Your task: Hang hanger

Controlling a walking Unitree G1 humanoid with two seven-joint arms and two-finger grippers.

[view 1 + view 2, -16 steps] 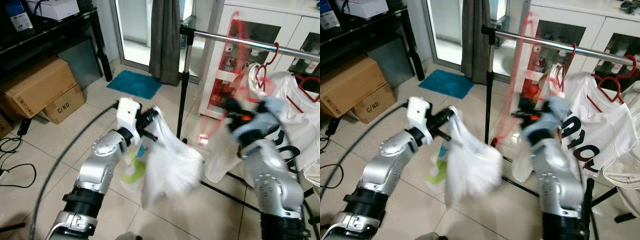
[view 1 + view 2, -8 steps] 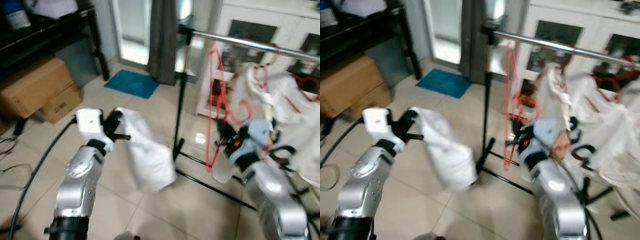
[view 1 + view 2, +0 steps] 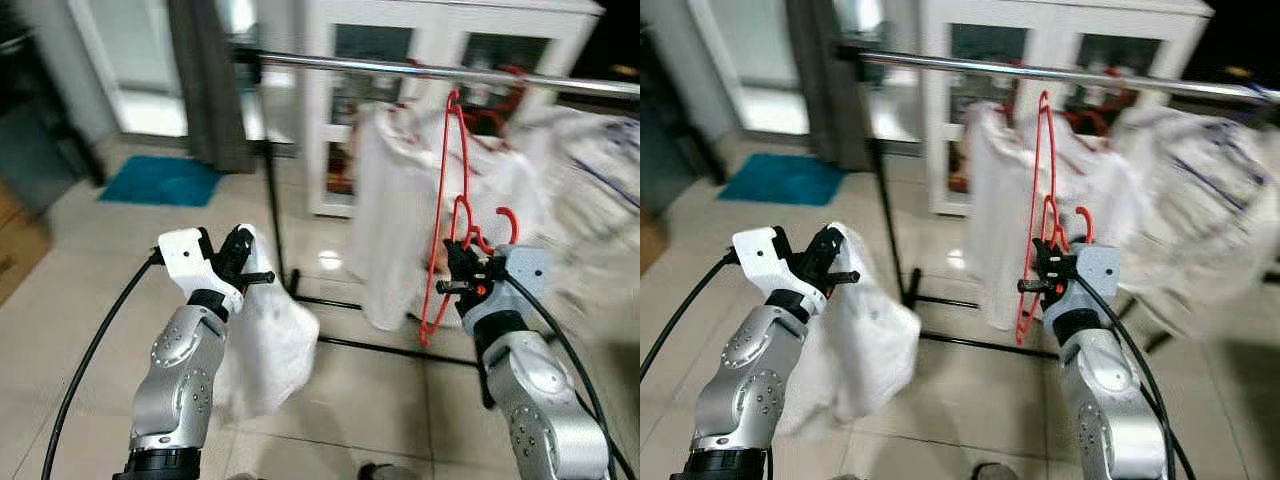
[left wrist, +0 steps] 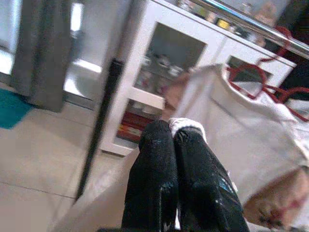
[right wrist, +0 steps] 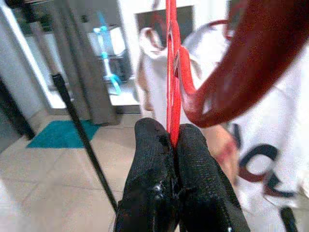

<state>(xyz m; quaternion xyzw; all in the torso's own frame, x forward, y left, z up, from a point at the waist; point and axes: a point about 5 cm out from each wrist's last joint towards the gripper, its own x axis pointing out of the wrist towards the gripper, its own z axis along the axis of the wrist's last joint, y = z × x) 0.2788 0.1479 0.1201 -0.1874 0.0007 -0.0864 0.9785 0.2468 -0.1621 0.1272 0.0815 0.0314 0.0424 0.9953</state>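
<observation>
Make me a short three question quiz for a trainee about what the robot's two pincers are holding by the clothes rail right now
1. True or false: the right pincer is shut on the red hanger.
2. What does the left pincer hold? A) white garment B) blue mat C) cardboard box
3. Fill in: the red hanger is held up below the metal ____, not yet hooked on it.

Key:
1. True; the right wrist view shows both fingers clamped on the red wire.
2. A; the white garment droops from it.
3. rail
</observation>
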